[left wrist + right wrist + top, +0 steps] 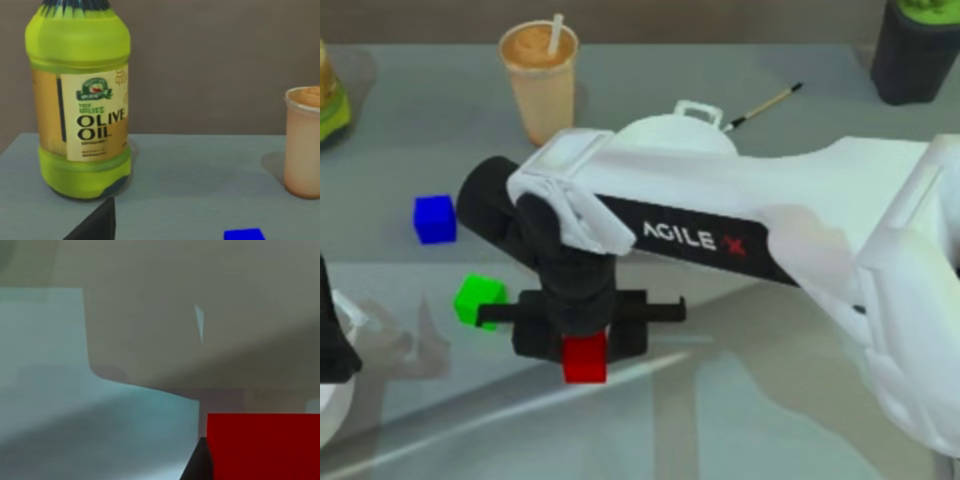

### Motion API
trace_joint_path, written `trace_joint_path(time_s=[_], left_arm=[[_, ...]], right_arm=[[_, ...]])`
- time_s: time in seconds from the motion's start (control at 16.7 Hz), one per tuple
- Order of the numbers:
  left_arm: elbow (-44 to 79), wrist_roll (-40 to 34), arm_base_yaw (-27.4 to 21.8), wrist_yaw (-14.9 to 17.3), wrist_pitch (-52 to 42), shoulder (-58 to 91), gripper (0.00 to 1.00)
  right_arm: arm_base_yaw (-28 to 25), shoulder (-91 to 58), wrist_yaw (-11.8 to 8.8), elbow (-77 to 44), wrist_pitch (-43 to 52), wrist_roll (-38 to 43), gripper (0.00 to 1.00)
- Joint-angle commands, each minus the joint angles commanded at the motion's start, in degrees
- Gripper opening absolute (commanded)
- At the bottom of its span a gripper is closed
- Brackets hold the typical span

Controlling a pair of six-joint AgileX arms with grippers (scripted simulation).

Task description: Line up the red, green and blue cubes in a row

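Red cube point(584, 360) gripped in right end effector point(583, 352), near worktop point(740, 400) front, just right of green cube point(478, 298). Blue cube point(434, 218) behind green, apart. Left end effector point(328, 345) parked at left edge; finger state cannot be told.

Risks judged:
- green cube knocked by wide finger bar if red is set down too close
- row left crooked, since blue and green sit on a diagonal
- red tipped on release if let go above surface

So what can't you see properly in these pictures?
- Right pincer: top view, its fingers hidden under its own black wrist, at the small bright red cube.
- White pot: top view, mostly covered by the right arm.
- Small deep blue cube: left wrist view, cut off by the edge.
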State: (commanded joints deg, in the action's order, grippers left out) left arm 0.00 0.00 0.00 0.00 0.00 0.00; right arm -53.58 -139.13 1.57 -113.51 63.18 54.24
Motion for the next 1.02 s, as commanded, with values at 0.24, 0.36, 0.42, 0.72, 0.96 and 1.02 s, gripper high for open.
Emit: trace_joint_path(time_s=[0.24, 0.36, 0.42, 0.72, 0.96, 1.02], left_arm=[[0.0, 0.0, 0.0, 0.0, 0.0, 0.0, 1.0], [0.0, 0.0, 0.0, 0.0, 0.0, 0.0, 1.0], [0.0, 0.0, 0.0, 0.0, 0.0, 0.0, 1.0], [0.0, 0.0, 0.0, 0.0, 0.0, 0.0, 1.0], [0.0, 0.0, 0.0, 0.0, 0.0, 0.0, 1.0], [0.0, 0.0, 0.0, 0.0, 0.0, 0.0, 1.0]], right_arm=[[0.0, 0.0, 0.0, 0.0, 0.0, 0.0, 0.6], [0.0, 0.0, 0.0, 0.0, 0.0, 0.0, 0.75], [0.0, 0.0, 0.0, 0.0, 0.0, 0.0, 0.83], [0.0, 0.0, 0.0, 0.0, 0.0, 0.0, 1.0], [0.0, 0.0, 0.0, 0.0, 0.0, 0.0, 1.0], [0.0, 0.0, 0.0, 0.0, 0.0, 0.0, 1.0]])
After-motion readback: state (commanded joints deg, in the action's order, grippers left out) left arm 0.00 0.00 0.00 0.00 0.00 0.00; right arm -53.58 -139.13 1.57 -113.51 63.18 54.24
